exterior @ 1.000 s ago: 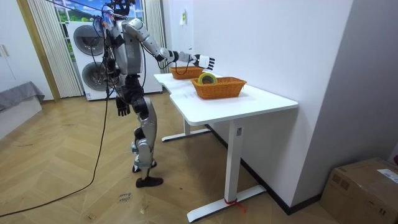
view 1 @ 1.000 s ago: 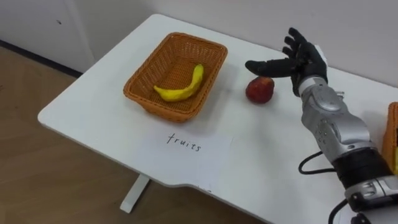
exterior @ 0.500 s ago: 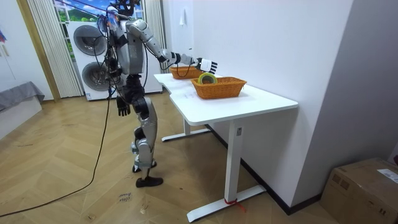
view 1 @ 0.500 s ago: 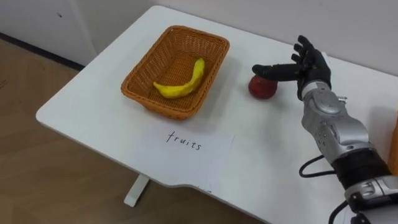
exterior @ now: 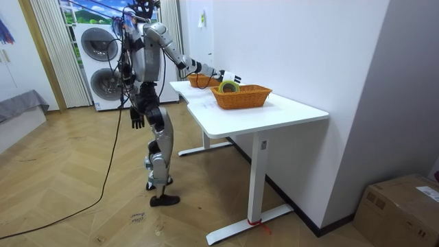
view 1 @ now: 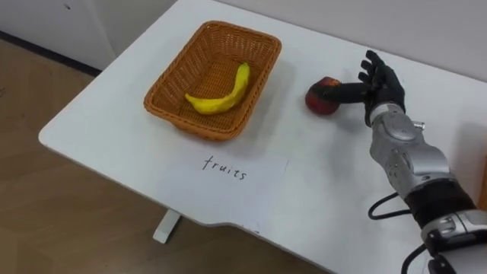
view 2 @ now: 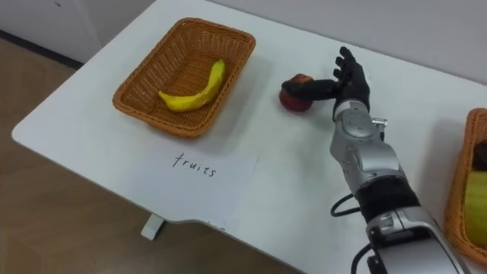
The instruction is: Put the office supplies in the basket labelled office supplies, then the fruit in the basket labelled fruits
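The right hand (view 1: 383, 85) reaches out over the white surface (view 1: 335, 183) with its fingers spread and nearly straight, pointing away from the robot. It is wide open, and its thumb stretches sideways to lie on the top of the red apple (view 1: 319, 100). The apple sits on the surface just to the left of the palm, touching the thumb, with nothing curled round it.

Further left of the hand, past the apple, stands the wicker fruit basket (view 1: 158, 90). A yellow banana (view 1: 217, 97) lies curved on its floor. Nearer the robot than the hand, and to its left, a sheet of paper (view 1: 228, 169) with a handwritten word lies flat in front of that basket.

To the right of the forearm is a second basket (view 2: 466, 152), with something yellow-green (view 2: 478, 190) inside it.

In the room view the robot stands upright at the long edge of the surface with its right arm extended. The left hand (exterior: 136, 119) hangs down beside its hip, well apart from everything on the surface.
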You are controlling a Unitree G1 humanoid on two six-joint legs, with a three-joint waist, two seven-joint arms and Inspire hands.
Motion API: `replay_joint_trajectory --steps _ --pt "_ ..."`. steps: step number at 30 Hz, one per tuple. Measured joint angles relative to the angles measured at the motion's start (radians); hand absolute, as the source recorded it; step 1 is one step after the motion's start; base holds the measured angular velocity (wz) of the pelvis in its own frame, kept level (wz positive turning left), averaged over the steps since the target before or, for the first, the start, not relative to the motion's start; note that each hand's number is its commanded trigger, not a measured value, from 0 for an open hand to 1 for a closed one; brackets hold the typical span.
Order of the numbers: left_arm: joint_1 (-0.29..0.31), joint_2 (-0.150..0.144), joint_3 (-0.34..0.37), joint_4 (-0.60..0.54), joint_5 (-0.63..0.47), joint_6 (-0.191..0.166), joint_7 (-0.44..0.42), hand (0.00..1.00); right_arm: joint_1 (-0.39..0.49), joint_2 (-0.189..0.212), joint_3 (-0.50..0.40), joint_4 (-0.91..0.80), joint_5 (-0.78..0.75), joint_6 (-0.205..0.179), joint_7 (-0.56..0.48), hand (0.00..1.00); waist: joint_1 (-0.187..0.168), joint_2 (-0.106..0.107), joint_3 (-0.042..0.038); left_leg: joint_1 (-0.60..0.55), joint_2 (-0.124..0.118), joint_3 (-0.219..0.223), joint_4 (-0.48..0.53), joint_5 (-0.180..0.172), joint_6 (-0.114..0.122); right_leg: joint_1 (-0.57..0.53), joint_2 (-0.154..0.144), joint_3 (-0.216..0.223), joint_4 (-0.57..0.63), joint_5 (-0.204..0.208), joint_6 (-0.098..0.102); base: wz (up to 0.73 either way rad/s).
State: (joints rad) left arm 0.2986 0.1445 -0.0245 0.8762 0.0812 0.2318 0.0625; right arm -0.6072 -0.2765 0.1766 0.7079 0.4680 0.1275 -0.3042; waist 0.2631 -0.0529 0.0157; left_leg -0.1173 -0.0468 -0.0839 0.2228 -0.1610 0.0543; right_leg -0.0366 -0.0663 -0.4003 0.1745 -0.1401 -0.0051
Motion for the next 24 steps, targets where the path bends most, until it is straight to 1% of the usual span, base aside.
replay_joint_trajectory --steps 5,6,7,9,12,15,19,24 --pt "-0.003 0.001 -0.002 0.004 -0.001 0.000 0.000 0.00 -0.005 0.001 0.015 0.010 -0.002 -0.003 0.003 0.00 0.022 -0.002 0.0017 0.006 0.000 0.004 -0.002 0.001 0.001 0.002 -0.003 0.001 0.000 0.000 0.000 -0.01" --pt "-0.003 0.002 -0.003 0.005 -0.001 -0.001 0.001 0.00 -0.016 0.001 0.035 0.031 -0.003 -0.005 0.012 0.00 0.024 -0.004 0.0044 0.007 0.000 0.004 -0.002 0.001 0.001 0.002 -0.003 0.001 0.000 0.000 0.000 0.00" --pt "-0.004 0.002 -0.009 0.004 -0.001 -0.004 0.004 0.00 -0.021 0.002 0.046 0.039 -0.003 -0.007 0.023 0.00 0.029 -0.007 0.0100 0.006 0.000 0.004 -0.002 0.001 0.001 0.002 -0.003 0.001 0.000 0.000 0.000 0.00" --pt "-0.007 0.002 -0.021 0.005 -0.001 -0.009 0.006 0.00 -0.021 0.002 0.052 0.042 -0.008 -0.017 0.025 0.00 0.040 -0.010 0.0143 0.003 0.000 0.005 -0.004 0.000 0.001 0.000 -0.002 0.000 0.000 0.000 0.000 0.00" --pt "-0.011 0.001 -0.025 0.005 -0.001 -0.015 0.007 0.00 -0.023 0.002 0.058 0.048 -0.028 -0.019 0.040 0.00 0.048 -0.013 0.0134 -0.001 0.000 0.004 -0.005 0.000 0.001 -0.001 -0.002 -0.002 0.000 0.000 0.000 0.00" --pt "-0.013 0.002 -0.027 0.005 -0.001 -0.015 0.006 0.00 -0.046 0.002 0.075 0.075 -0.047 -0.019 0.058 0.00 0.046 -0.014 0.0128 -0.006 0.000 0.004 -0.002 0.000 0.001 -0.002 -0.001 -0.003 0.000 0.000 0.000 0.00" --pt "-0.018 0.002 -0.030 0.005 -0.002 -0.015 0.005 0.00 -0.050 0.003 0.077 0.078 -0.047 -0.019 0.075 0.00 0.049 -0.018 0.0102 -0.010 -0.001 0.001 0.000 0.000 0.001 -0.003 0.001 -0.012 0.000 0.000 0.000 0.04" --pt "-0.018 0.003 -0.039 0.005 -0.002 -0.015 -0.002 0.00 -0.058 0.003 0.079 0.099 -0.056 -0.023 0.086 0.00 0.049 -0.019 0.0094 -0.010 -0.001 0.000 0.001 0.001 0.001 -0.002 0.000 -0.016 0.000 0.000 0.000 0.00"
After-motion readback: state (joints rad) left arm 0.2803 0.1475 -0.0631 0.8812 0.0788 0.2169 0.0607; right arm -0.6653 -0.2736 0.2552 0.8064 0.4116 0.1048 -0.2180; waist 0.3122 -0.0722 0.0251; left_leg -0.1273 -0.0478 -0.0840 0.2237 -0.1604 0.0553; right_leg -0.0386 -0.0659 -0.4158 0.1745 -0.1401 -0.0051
